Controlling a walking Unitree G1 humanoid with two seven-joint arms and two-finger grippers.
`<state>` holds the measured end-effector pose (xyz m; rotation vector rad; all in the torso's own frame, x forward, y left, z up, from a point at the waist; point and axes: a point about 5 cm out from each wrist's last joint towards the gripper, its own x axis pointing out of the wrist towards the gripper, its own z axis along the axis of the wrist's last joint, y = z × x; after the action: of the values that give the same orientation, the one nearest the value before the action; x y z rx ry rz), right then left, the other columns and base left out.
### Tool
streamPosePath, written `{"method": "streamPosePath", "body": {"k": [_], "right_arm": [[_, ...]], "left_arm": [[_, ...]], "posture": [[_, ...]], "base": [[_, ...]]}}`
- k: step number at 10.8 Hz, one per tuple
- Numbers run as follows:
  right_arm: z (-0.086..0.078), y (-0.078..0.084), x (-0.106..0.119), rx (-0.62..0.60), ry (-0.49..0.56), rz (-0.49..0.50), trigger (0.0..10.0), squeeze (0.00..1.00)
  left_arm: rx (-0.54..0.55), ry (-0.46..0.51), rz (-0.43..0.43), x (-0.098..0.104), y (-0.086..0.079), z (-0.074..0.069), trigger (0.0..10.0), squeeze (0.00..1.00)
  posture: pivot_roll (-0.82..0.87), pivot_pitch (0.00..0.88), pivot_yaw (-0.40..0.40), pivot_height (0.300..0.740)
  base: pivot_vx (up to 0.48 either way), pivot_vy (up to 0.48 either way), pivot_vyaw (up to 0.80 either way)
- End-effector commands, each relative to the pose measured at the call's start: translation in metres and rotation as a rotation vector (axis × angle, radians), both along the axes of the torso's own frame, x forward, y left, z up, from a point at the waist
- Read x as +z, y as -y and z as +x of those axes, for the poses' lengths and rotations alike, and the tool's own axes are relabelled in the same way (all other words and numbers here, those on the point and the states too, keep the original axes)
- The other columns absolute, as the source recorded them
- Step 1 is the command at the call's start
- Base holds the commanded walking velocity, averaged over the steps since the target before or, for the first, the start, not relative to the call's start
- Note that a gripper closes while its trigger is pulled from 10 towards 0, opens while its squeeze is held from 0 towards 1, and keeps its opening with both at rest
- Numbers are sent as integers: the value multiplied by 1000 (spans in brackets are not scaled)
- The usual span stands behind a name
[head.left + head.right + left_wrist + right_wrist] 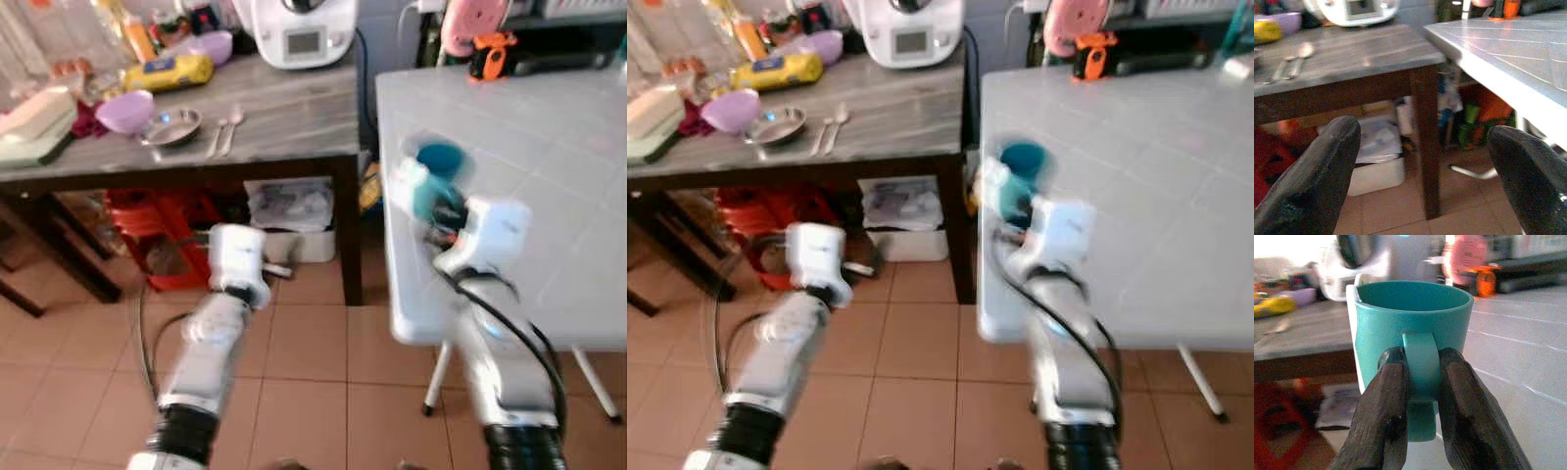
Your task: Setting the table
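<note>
Firmly pinched — right gripper on glossy teal mug handle.

Teal mug, white table

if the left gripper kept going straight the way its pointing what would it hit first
Probably the dark front leg of the wooden table, which stands almost midway between the open left gripper's fingers. The white box underneath lies just beside that line. Depth is hard to judge.
</note>
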<state>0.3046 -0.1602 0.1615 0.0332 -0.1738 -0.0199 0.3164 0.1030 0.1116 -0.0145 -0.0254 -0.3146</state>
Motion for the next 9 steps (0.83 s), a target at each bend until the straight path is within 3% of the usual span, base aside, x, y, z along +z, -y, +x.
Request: {"method": "streamPosePath", "body": {"k": [1, 9], "right_arm": [[0, -7, 5, 4, 25, 9, 10000, 0], [-4, -7, 4, 17, 43, -9, 10000, 0]], "left_arm": [[36, 4, 15, 0, -12, 1, 10000, 0], [31, 21, 19, 3, -7, 4, 10000, 0]], "posture": [[-114, 74, 137, 740], [-120, 77, 145, 740]], "base": [[0, 469, 0], [0, 480, 0]]}}
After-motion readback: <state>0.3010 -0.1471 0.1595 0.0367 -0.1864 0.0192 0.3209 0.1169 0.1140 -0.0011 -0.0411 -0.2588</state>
